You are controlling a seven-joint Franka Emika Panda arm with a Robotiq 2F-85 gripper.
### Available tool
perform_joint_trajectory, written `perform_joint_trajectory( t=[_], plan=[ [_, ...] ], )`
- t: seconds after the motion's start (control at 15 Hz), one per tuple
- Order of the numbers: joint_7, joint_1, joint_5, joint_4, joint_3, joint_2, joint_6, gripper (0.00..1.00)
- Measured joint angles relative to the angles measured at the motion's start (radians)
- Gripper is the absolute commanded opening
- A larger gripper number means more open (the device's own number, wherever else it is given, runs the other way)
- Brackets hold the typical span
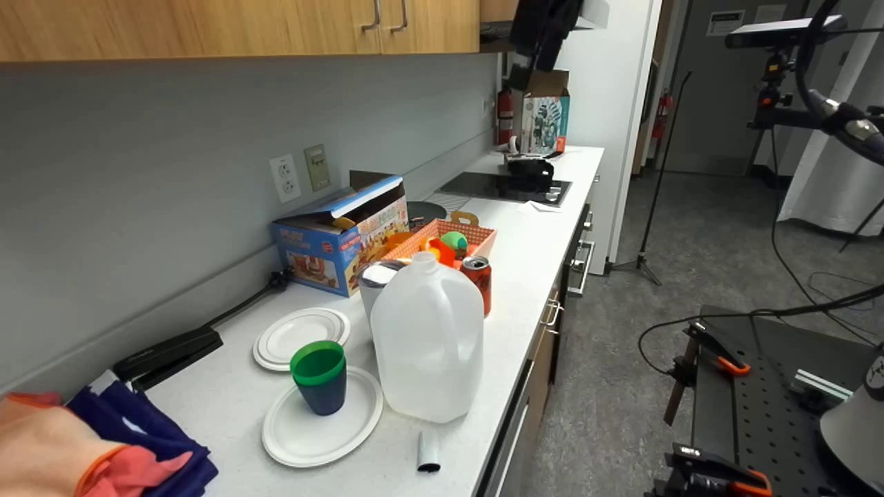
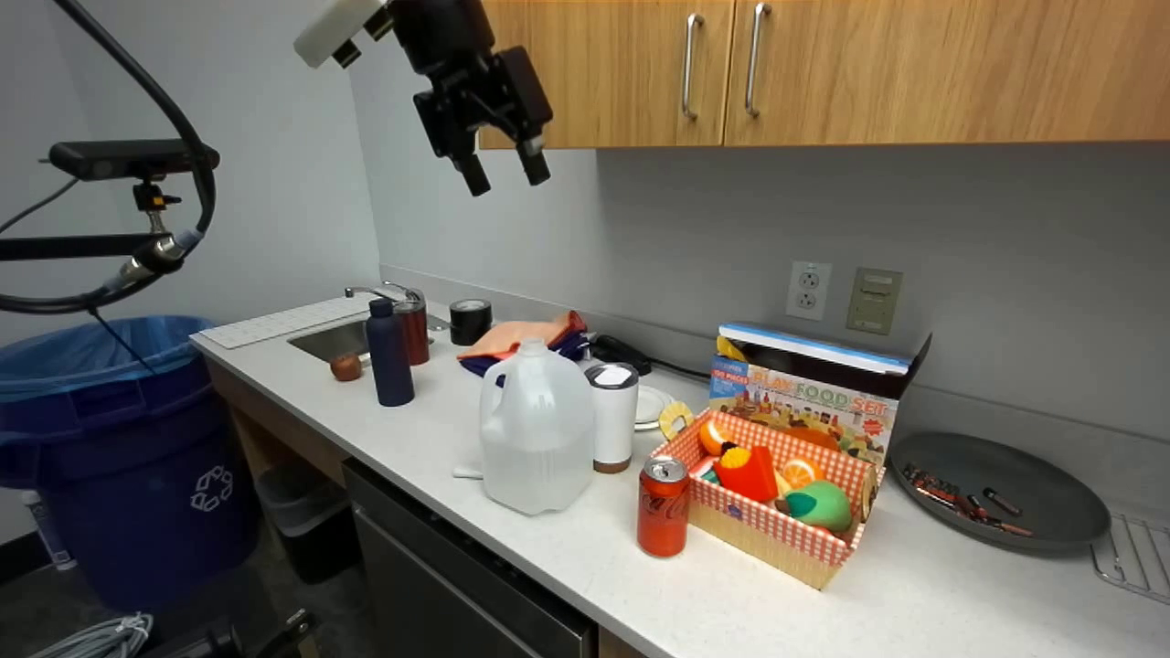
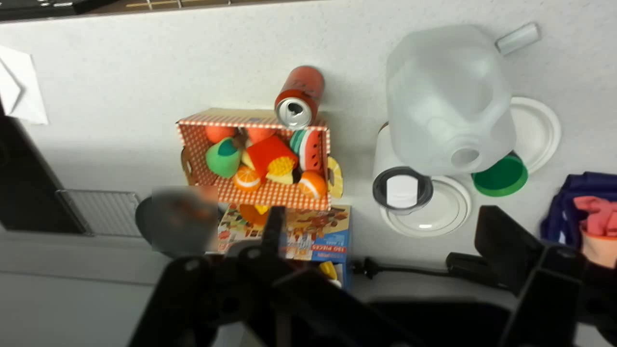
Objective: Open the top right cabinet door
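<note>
Apparently, no contact is made yet: the top right cabinet door [image 2: 951, 78] is closed, level with the neighbouring door [image 2: 594, 87], and nothing touches its silver bar handle [image 2: 754, 59]. This door hangs high above the back edge of the desk [image 2: 923, 608]. The handle is fixed at the lower inner corner, just beside the seam [image 2: 728, 91]; I suppose the hinges, hidden from me, are at the far side, so that a pull here needs only small force.

The tool [image 2: 505, 174] hangs above the desk, clearly apart from the handle, with its tips directed mostly downward. Its two fingers [image 3: 499, 236] are spread wide, and they hold nothing. I think this wide gap is chosen for passing around the thin bar, but first the tool would have to turn toward the door.

Below, the plastic jug [image 2: 535, 439] and the red can [image 2: 664, 512] stand upright, nearer to the front edge. By the back edge is the toy box [image 2: 813, 400], and the checked basket [image 2: 759, 537] stands just in front, perhaps for showing the play food [image 2: 745, 472]. All of these are lower than the door, therefore its swing should pass over them. A more probable trouble, I believe, is the neighbour's handle [image 2: 688, 68]: one finger could catch it by mistake.
</note>
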Motion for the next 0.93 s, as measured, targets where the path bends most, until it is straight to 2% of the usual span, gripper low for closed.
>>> perform_joint_trajectory(
  t=[0.33, 0.93],
  plan=[
    [0.034, -0.039, -0.136, 0.061, 0.001, 0.017, 0.083, 1.0],
    [0.051, -0.045, -0.171, 0.066, 0.003, 0.034, 0.12, 1.0]
  ],
)
